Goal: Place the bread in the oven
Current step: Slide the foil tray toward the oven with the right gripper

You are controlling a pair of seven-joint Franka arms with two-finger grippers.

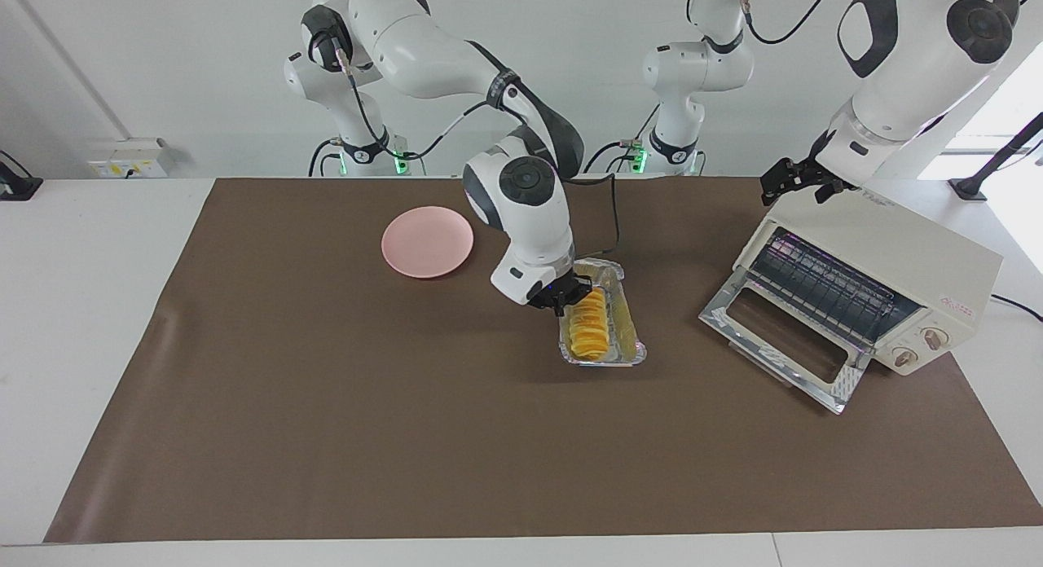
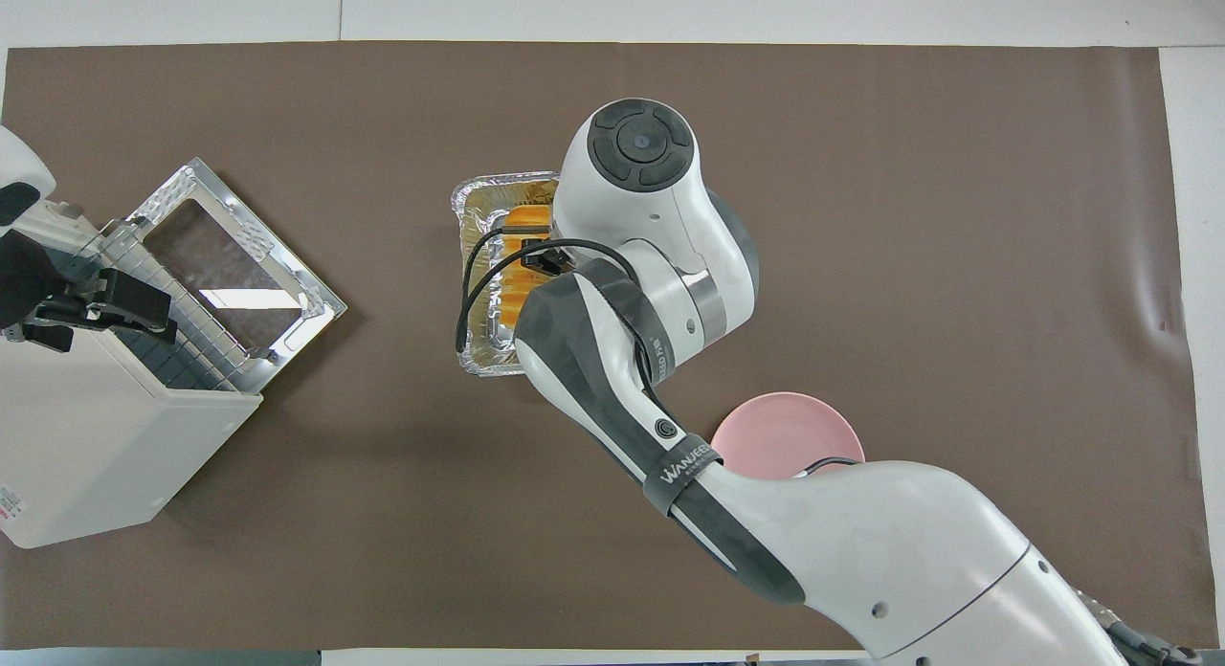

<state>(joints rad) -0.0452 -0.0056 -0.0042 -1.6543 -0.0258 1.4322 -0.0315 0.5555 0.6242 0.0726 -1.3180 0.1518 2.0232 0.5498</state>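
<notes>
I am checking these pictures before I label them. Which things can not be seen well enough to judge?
- Overhead view: the right arm covers most of the bread and the right gripper.
- Facing view: the right gripper is down at the foil tray, beside the bread's middle; its fingertips are hidden, so the grip is unclear.
- Overhead view: the pink plate is partly under the arm.
- Overhead view: the oven is cut by the edge.

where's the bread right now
The bread lies in the foil tray mid-table, between the pink plate and the open oven, with the right gripper shut at the tray's long side.
</notes>
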